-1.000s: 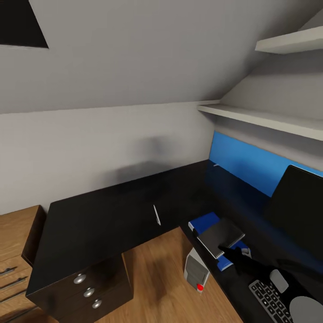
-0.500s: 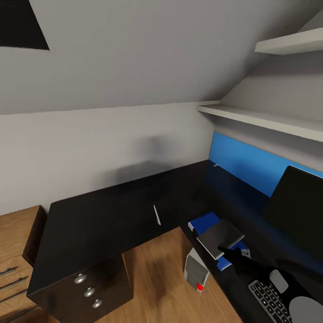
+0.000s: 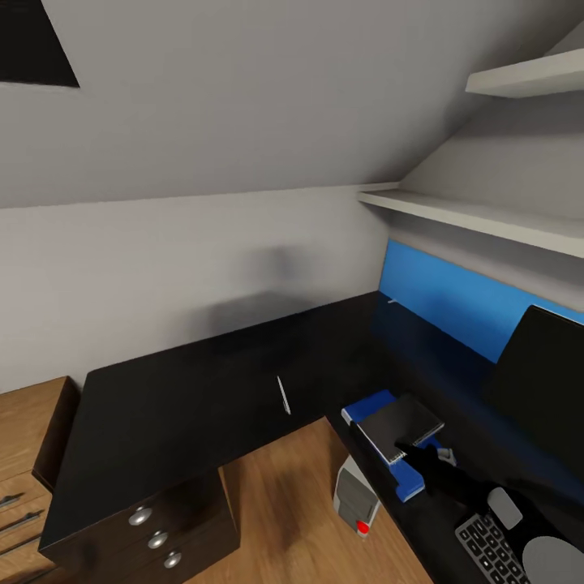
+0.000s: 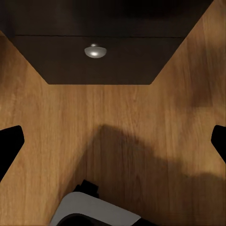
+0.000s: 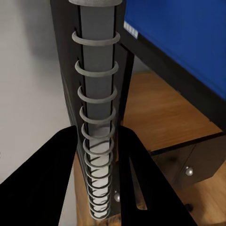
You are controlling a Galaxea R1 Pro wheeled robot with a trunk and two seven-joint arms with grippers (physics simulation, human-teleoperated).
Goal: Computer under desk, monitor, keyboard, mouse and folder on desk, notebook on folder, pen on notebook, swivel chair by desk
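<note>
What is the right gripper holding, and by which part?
The right gripper holds the notebook by its spiral-bound edge, over the folder.

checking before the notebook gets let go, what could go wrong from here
The right gripper is pinching the notebook at its spiral edge, over the folder. The notebook sits skewed on the folder and overhangs it, so on release it may rest askew.

The folder lies near the desk edge above the computer; a nudge might push it off.

The pen lies apart and must still be fetched.
</note>
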